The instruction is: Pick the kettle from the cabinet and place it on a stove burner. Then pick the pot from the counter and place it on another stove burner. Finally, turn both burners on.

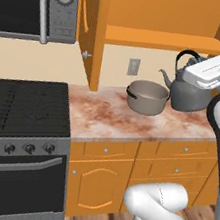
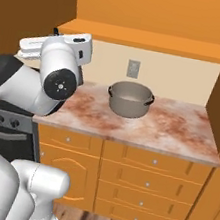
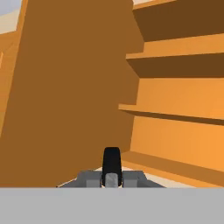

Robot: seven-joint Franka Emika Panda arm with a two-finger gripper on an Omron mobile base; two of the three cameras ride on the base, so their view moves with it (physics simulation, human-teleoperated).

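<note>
Fingers (image 3: 112,178) pinch the kettle's (image 1: 187,92) black loop handle in the hand view; left base view shows its body beside the pot (image 1: 147,97).

No legible txt, microwave (image 1: 38,4) display (amber glow) too blurry to read

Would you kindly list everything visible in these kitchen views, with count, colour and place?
Small dark grey metal kettle: one, dark grey, hanging by its arched handle from the end effector, right of the pot.
Large round grey-beige metal pot: one, grey-beige, on the counter.
Marbled stone counter: one, reddish-brown and cream, over orange drawers.
Black gas stove burners: black grates, left of the counter.
Orange wooden cabinet shelf: one, orange, above the counter.
Steel microwave: one, silver and black, above the stove.
Wall outlet: one, grey, behind the pot.
End effector: one, white, shut on the kettle's handle.
</note>
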